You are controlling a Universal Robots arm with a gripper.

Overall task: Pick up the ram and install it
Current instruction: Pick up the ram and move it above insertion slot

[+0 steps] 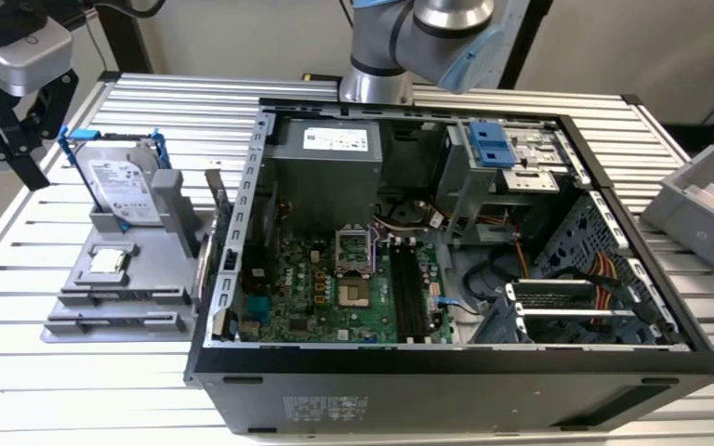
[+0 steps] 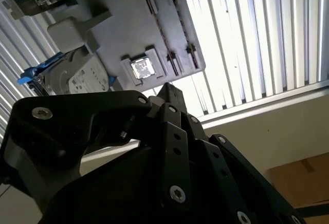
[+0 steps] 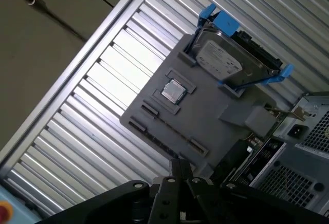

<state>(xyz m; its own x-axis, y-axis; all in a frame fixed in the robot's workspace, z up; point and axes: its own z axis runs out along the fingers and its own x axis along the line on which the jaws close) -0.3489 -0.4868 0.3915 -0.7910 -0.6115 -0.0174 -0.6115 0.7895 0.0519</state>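
Barely started tbh: gripper (image 3: 181, 168) was pinched together on nothing above the gray holder (image 3: 205, 117), where the ram (image 3: 171, 128) seemingly sat edge-on, not installed.

Looks past black gripper (image 2: 165, 91) linkage in the foreground onto grey parts tray (image 2: 118, 23) lying on slatted table (image 2: 247, 39); shows silver processor chip (image 2: 142, 68) mid-frame in a square recess, blue-framed hard drive (image 2: 85, 77) just beside.

One hard drive (image 1: 125, 186), one processor (image 1: 109, 261)
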